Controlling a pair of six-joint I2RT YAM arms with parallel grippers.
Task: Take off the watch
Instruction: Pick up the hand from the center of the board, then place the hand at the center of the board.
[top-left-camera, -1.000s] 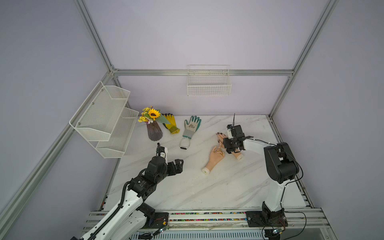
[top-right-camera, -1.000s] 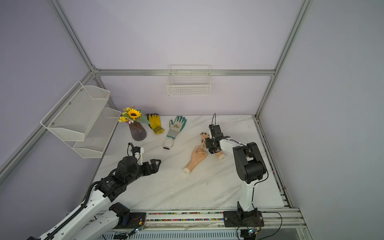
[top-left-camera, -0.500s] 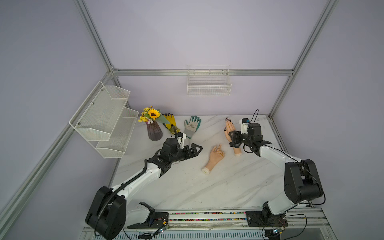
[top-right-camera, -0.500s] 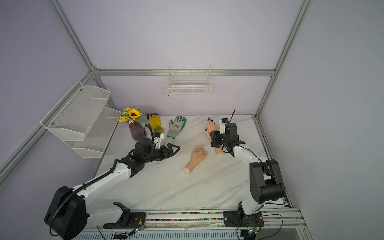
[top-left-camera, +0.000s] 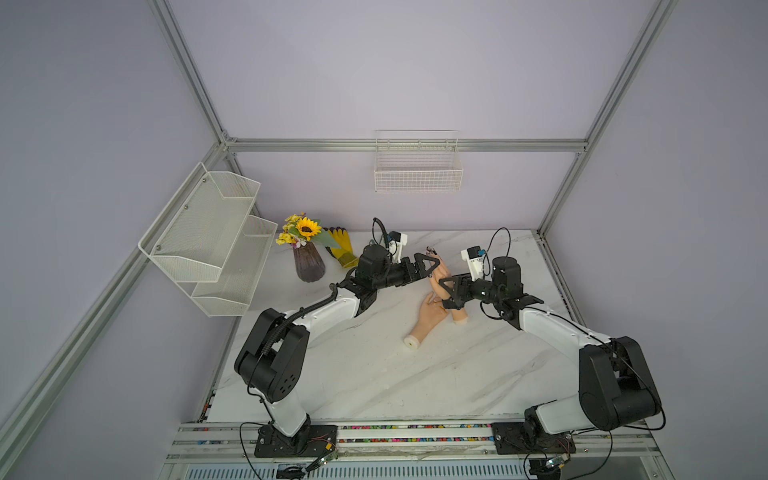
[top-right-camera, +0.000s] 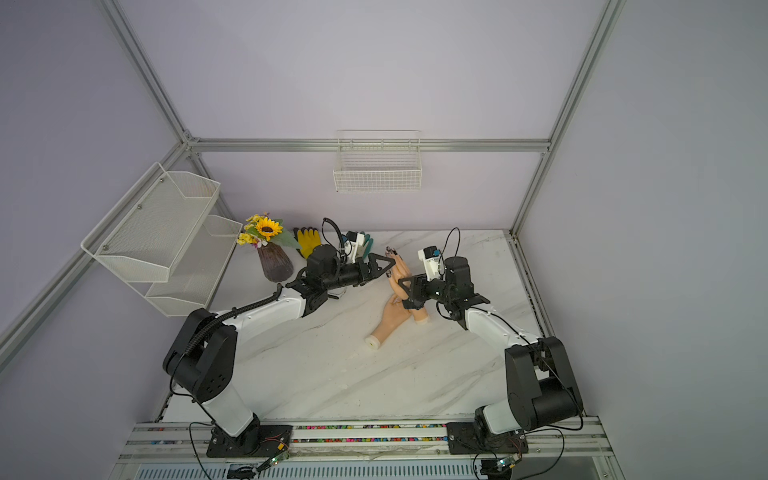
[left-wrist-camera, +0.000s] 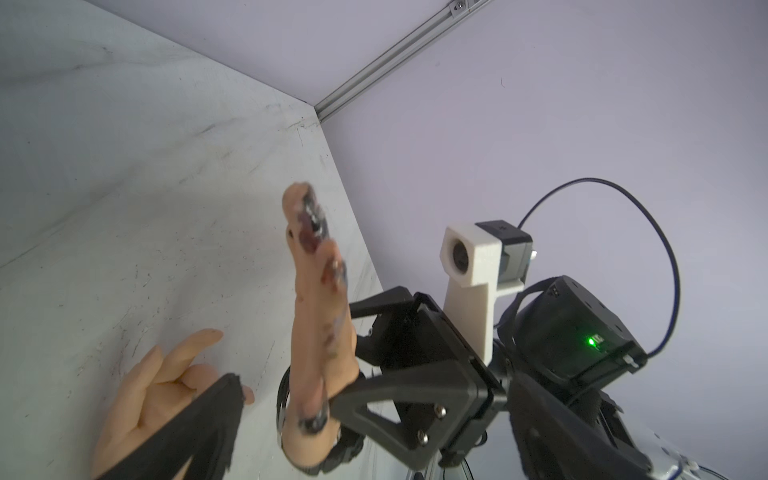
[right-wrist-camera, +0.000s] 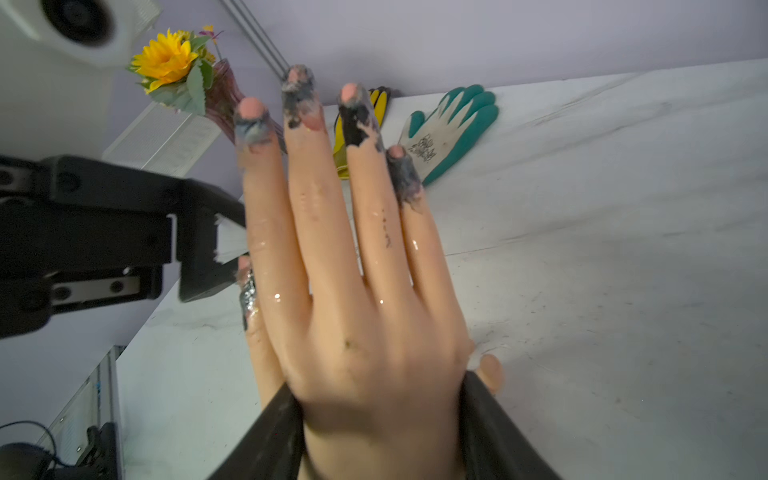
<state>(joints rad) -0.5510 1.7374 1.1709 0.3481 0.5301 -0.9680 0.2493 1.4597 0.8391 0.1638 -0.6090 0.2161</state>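
The right gripper (top-left-camera: 451, 291) clamps the raised mannequin hand (right-wrist-camera: 365, 291) near its wrist; the left gripper (top-left-camera: 430, 270), jaws spread wide and empty, stands at its nine o'clock in a top view. The watch (left-wrist-camera: 328, 459) sits strapped around that wrist, so removal looks not yet begun

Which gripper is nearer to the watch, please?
Right. The right gripper clamps the raised hand right next to the watch on its wrist. The left gripper is open, higher up beside that hand's fingers, apart from the watch.
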